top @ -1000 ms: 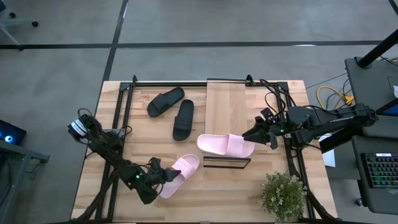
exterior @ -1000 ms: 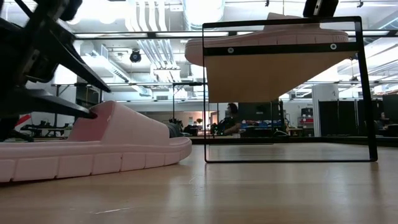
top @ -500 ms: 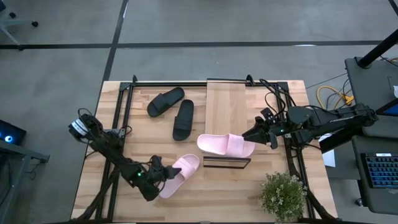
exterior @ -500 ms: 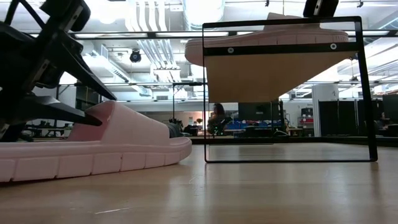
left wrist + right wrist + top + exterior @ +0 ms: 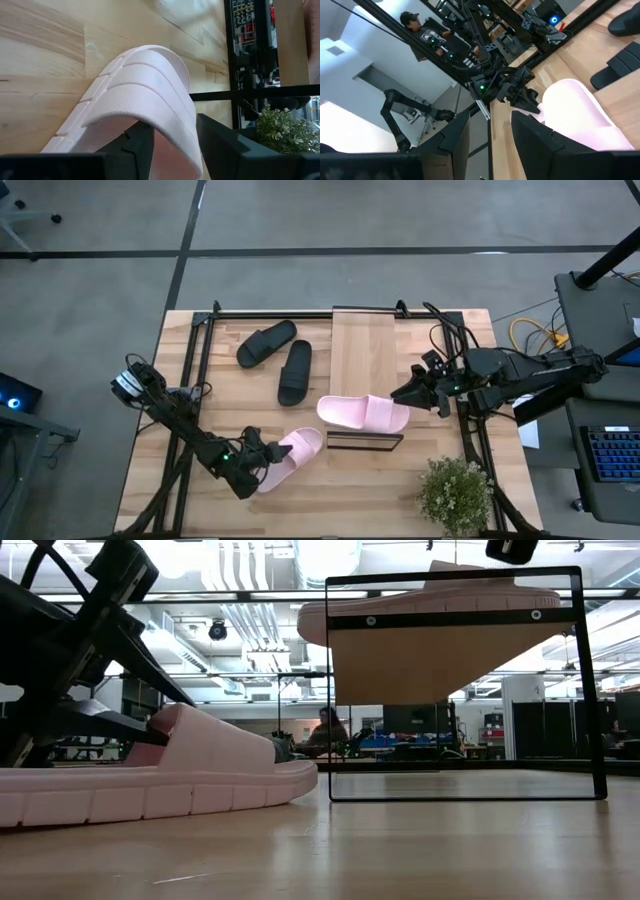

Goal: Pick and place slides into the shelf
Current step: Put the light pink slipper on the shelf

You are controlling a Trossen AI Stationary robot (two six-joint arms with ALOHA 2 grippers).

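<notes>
One of four slides is on the shelf so far: a pink slide lies across its near end, heel overhanging the left edge, and in the low view it sits on top of the frame. Right gripper is just beside that slide's toe end, fingers spread with nothing between them in the right wrist view; looks like a finished placement, but that's my read. Second pink slide is flat on the table near the front-left, well short of the shelf. Left gripper is at its strap: left wrist view shows one finger under the strap arch and the other on the outside, jaws narrow around the strap. Whether it's actually clamped tight I can't tell; sole looks fully on the wood in the low view, so no lift yet. Two black slides lie side by side on the table left of the shelf, untouched, near the back. Status: roughly a quarter done, second pick in progress, three placements left. Free plank remains behind the placed slide, so there's room. Plant at the front-right corner is clear of the work. A person shows in the room behind the table, not involved.
</notes>
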